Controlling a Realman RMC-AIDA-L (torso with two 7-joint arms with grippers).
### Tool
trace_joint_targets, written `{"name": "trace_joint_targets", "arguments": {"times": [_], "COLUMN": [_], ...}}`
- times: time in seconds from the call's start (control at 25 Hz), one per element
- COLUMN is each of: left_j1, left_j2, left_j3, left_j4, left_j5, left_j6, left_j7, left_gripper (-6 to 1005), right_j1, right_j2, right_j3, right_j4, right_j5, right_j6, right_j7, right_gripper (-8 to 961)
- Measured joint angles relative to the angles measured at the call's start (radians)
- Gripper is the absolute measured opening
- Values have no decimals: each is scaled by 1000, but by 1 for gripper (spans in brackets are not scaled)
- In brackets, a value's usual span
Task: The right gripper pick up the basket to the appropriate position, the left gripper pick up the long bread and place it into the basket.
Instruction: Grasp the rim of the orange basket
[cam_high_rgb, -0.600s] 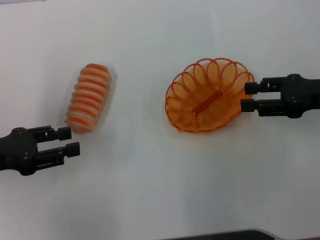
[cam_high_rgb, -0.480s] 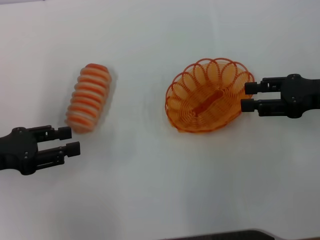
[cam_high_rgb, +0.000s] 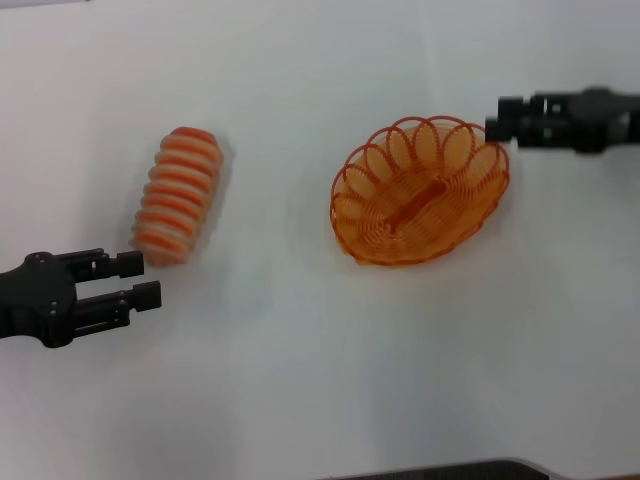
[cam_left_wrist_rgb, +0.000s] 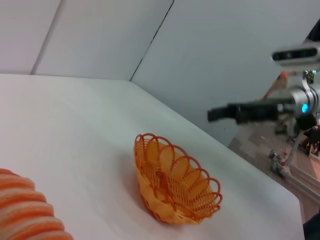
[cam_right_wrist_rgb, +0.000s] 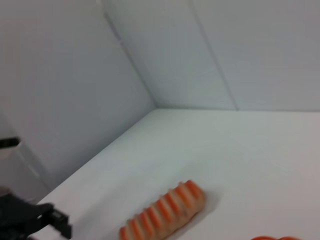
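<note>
The long bread (cam_high_rgb: 177, 195), striped orange and cream, lies on the white table at the left; it also shows in the left wrist view (cam_left_wrist_rgb: 25, 215) and the right wrist view (cam_right_wrist_rgb: 165, 212). My left gripper (cam_high_rgb: 140, 280) is open and empty, just short of the bread's near end. The orange wire basket (cam_high_rgb: 418, 190) rests on the table at the right, with nothing in it, and also shows in the left wrist view (cam_left_wrist_rgb: 175, 185). My right gripper (cam_high_rgb: 497, 118) is open and empty, off the basket's far right rim. In the left wrist view the right gripper (cam_left_wrist_rgb: 220, 112) hangs well above the table.
The white table (cam_high_rgb: 300, 380) stretches around both objects. A dark edge (cam_high_rgb: 450, 470) runs along the bottom of the head view. Plain white walls stand behind the table in the wrist views.
My right gripper has left the basket's right rim, rising and moving toward the far side. The basket stays on the table. The left gripper and bread have not moved.
</note>
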Motion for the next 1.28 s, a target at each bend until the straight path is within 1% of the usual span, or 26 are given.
{"name": "trace_joint_targets", "arguments": {"times": [0.16,0.24,0.32,0.48,0.56,0.68,0.8,0.96,1.28], "left_j1": [0,0,-1,-1,-2,-3,-3,-3,-3], "left_j2": [-1,-1,-1,-1,-2,-4,-5,-6,-7], "left_j3": [0,0,0,1,1,0,0,0,0], "left_j4": [-3,-3,-3,-3,-3,-4,-4,-6,-8], "left_j5": [-1,-1,-2,-6,-7,-8,-8,-8,-7], "left_j6": [-2,-3,-3,-4,-4,-4,-4,-10,-16], "left_j7": [2,3,3,4,4,2,2,2,0], "left_gripper": [596,596,597,597,597,597,597,597,596], "right_j1": [56,83,115,196,236,267,276,285,297], "right_j2": [-25,-30,-29,-24,-16,-2,6,9,21], "right_j3": [-16,-35,-57,-82,-86,-115,-166,-209,-265], "right_j4": [-14,-45,-86,-120,-121,-110,-84,-26,46], "right_j5": [-17,-46,-107,-289,-377,-438,-454,-454,-455], "right_j6": [77,121,162,230,249,275,331,393,446], "right_j7": [121,196,275,378,399,430,466,472,471], "right_gripper": [628,623,619,610,606,599,593,584,567]}}
